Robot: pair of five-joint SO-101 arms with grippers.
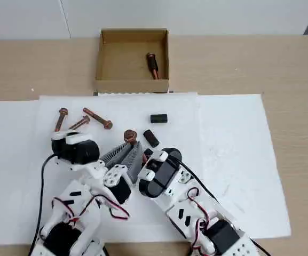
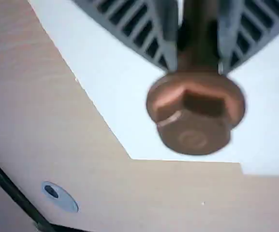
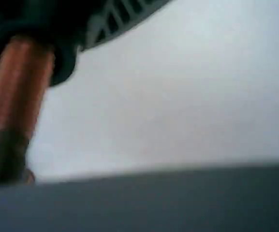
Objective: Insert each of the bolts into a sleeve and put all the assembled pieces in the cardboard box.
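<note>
My left gripper [image 1: 128, 151] is shut on a copper bolt [image 1: 130, 135] over the white paper, the hex head sticking out past the grey fingers. In the left wrist view the bolt head [image 2: 195, 113] hangs just beyond the gripper [image 2: 197, 60]. My right gripper [image 1: 145, 155] sits right beside it. A black sleeve [image 1: 150, 138] lies tilted just ahead of it. The right wrist view shows a copper shaft [image 3: 18, 87] running into a black piece [image 3: 62, 58]. Another sleeve [image 1: 158, 118] lies farther back. Three loose bolts [image 1: 96, 118] lie at the left.
The cardboard box [image 1: 133, 84] stands at the back edge of the white paper [image 1: 234, 160], with one assembled piece [image 1: 152, 65] inside near its right wall. Both arms crowd the paper's front middle. Bare wooden table [image 1: 282, 64] surrounds the paper.
</note>
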